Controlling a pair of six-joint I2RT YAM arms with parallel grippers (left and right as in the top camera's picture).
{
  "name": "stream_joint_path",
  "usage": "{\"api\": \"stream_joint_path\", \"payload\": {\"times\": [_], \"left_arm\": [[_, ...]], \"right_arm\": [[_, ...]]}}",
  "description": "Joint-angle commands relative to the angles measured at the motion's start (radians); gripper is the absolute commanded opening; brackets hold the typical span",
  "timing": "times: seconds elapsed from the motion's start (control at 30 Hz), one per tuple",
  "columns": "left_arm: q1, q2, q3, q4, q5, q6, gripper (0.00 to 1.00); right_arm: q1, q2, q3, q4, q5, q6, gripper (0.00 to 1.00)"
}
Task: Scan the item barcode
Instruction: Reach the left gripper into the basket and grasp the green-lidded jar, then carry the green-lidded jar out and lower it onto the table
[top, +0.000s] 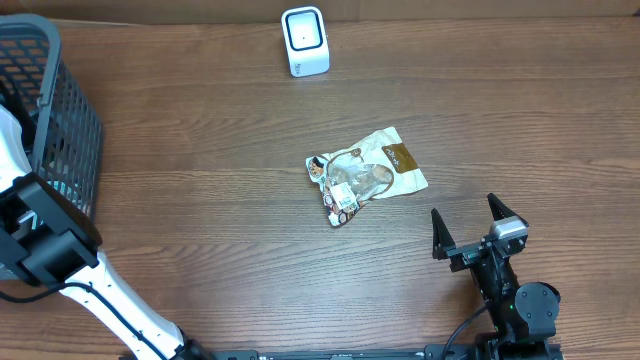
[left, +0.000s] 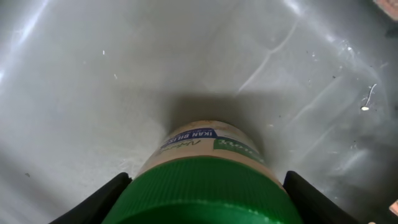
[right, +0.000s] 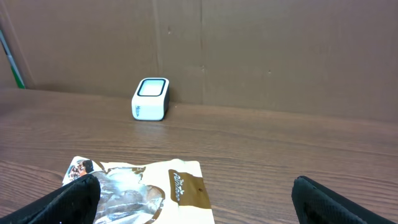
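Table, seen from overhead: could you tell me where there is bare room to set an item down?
Bare wood lies between the basket and the snack packet, and between the scanner and that packet. The right side past the packet is free too. Tightest is between the packet and the right gripper.

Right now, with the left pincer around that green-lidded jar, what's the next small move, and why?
Probably close the left pincer firmly onto the green lid of the jar: its fingers sit either side of the lid, but whether they already grip it isn't clear, so lifting now might leave the jar behind.
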Motion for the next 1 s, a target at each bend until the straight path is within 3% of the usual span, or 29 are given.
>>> {"api": "stream_joint_path", "payload": {"times": [0.0,0.53,0.97], "left_arm": [[0.005,0.014,-0.006,0.000,0.012,-0.007,0.56],[0.006,-0.065,0.111,-0.067,0.027,-0.045,0.52],[0.006,-0.385,0.294,-0.132,0.084,-0.056,0.53]], "right_arm": [[-0.005,-0.012,-0.011,0.005,-0.005,0.005,1.00],[-0.005,-0.012,-0.011,0.005,-0.005,0.005,1.00],[-0.005,-0.012,-0.011,0.005,-0.005,0.005,1.00]]}}
